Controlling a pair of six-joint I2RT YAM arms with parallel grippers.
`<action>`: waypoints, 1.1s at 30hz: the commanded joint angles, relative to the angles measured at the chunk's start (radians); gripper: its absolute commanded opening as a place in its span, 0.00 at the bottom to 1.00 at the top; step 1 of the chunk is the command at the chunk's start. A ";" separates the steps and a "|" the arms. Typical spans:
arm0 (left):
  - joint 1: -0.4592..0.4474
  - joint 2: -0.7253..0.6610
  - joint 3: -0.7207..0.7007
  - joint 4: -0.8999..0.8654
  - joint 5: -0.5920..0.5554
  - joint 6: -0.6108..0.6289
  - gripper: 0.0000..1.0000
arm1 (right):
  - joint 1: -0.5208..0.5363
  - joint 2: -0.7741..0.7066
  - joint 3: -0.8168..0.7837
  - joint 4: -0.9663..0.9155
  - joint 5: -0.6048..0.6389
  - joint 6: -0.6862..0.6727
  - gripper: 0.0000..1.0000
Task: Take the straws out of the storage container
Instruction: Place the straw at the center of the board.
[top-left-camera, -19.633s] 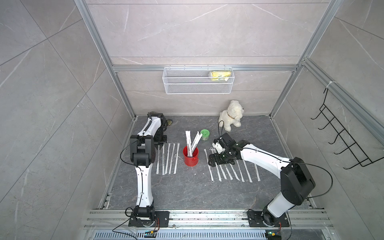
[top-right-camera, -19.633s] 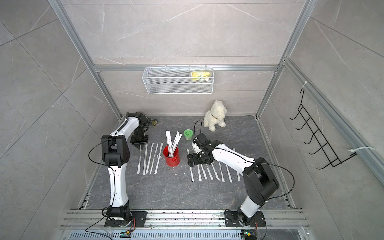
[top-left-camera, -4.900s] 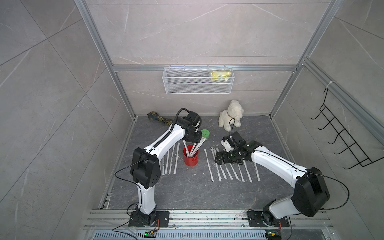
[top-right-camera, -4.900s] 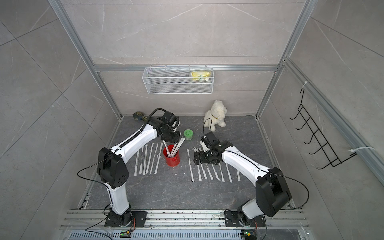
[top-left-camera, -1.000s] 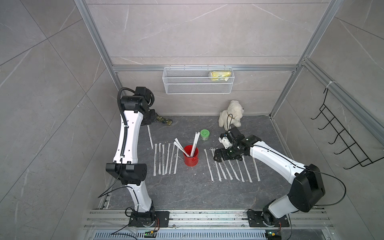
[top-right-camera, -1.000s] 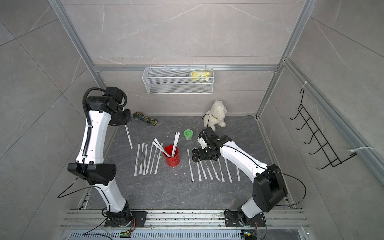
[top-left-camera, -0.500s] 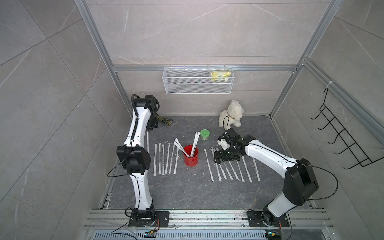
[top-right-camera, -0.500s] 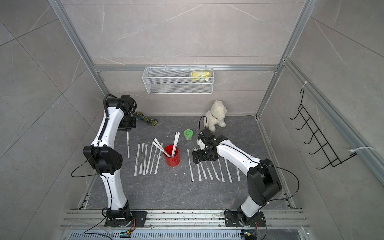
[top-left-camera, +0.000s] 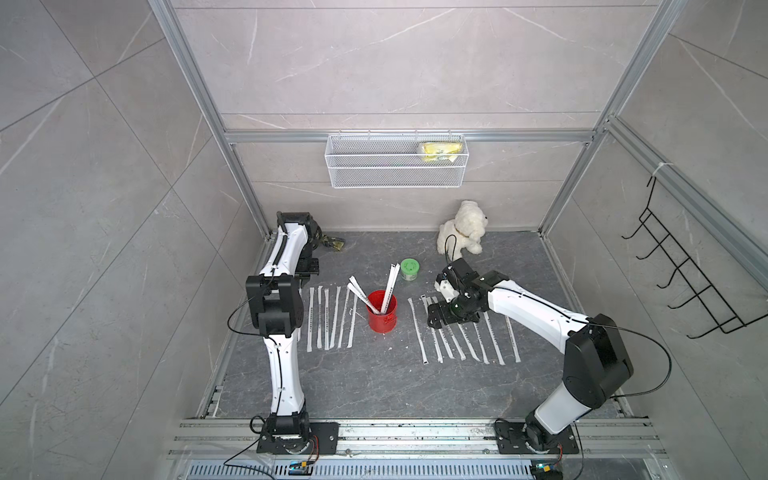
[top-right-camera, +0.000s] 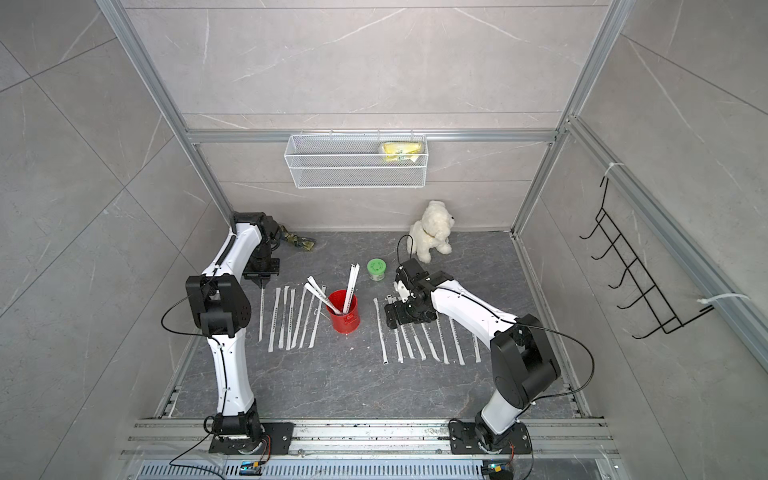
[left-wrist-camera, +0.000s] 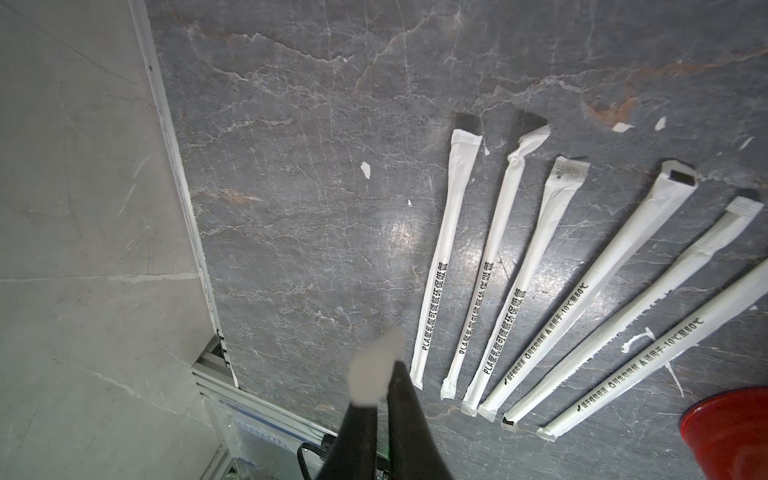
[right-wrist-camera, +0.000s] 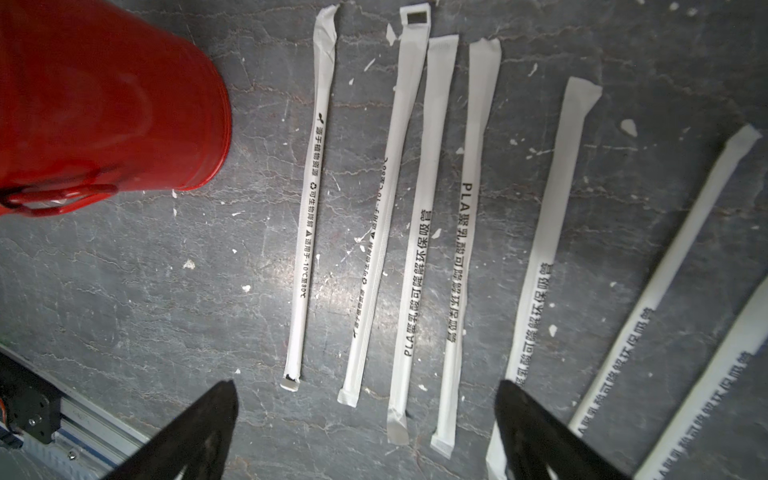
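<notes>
Black fingers (left-wrist-camera: 409, 432) of the left gripper (left-wrist-camera: 380, 388) are pressed together on the end of one white straw (top-right-camera: 262, 316), just outside the left row (top-right-camera: 293, 318) on the grey floor (top-right-camera: 332, 382). I cannot tell whether it has touched down. Placing looks like the step in hand, so next the jaws must part and the arm reach for the red storage container (top-right-camera: 344, 318), where a few straws (top-right-camera: 352, 282) lean. The right gripper (right-wrist-camera: 365, 415) is spread wide and empty above the right row (right-wrist-camera: 415, 208), beside the container.
</notes>
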 joint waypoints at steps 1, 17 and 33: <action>0.008 0.019 0.002 -0.070 0.029 0.033 0.11 | -0.005 0.016 -0.017 0.007 0.009 -0.006 1.00; 0.020 0.064 -0.032 -0.049 0.031 0.033 0.12 | -0.005 0.045 -0.020 0.028 0.001 0.002 1.00; 0.031 0.117 -0.043 -0.016 0.037 0.043 0.13 | -0.006 0.081 -0.008 0.036 -0.008 0.002 1.00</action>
